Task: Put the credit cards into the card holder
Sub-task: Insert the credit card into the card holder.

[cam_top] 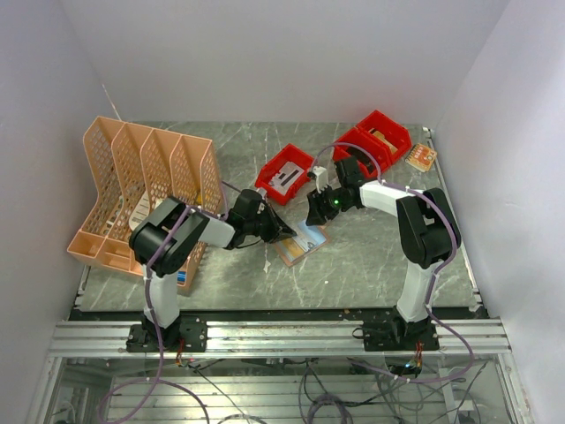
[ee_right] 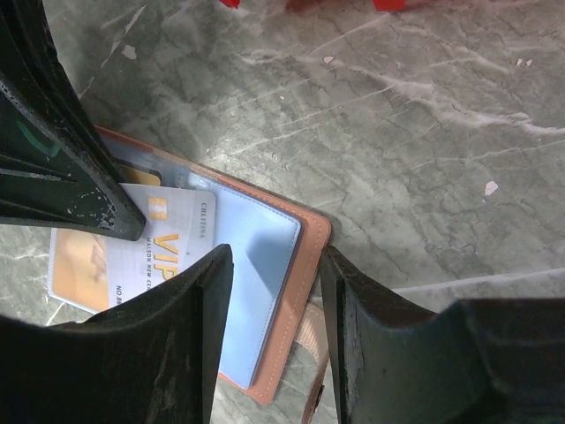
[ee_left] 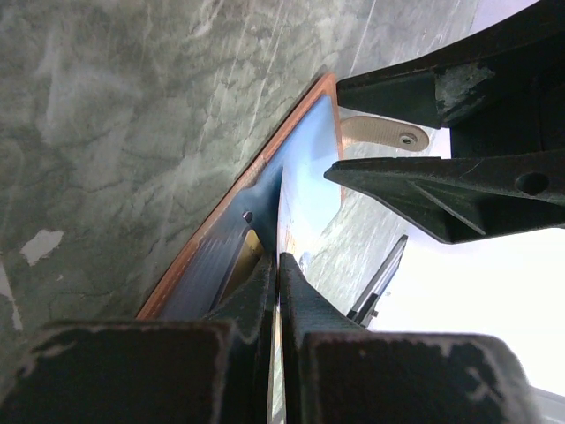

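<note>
Grey marble-patterned bench point(cam_top: 371, 256) fills the overhead view, with a peach mesh file rack point(cam_top: 132, 177) at the left and red plastic bins point(cam_top: 287, 172) towards the back. The flat tan leather-like card holder point(cam_top: 300, 243) lies open near the middle, between the two arms. The left claw point(cam_top: 281, 231) is at its left side and the right claw point(cam_top: 316, 210) just above its far end.

From the left wrist, the left claw point(ee_left: 279, 261) is clenched on a thin edge (the card's, as far as this grazing angle shows). Beyond it runs the holder's tan rim point(ee_left: 265, 159). The right claw's two dark fingers point(ee_left: 415, 185) stand apart there, the holder's tan snap strap point(ee_left: 384, 132) showing between them.

From the right wrist, a whitish plastic card with gold VIP lettering point(ee_right: 168, 243) lies on the holder's left inner panel. Its upper corner is under the left claw's tip. The right claw point(ee_right: 274, 256) is released, its fingers straddling the holder's pale blue right panel and tan edge point(ee_right: 311, 238) without gripping.
</note>
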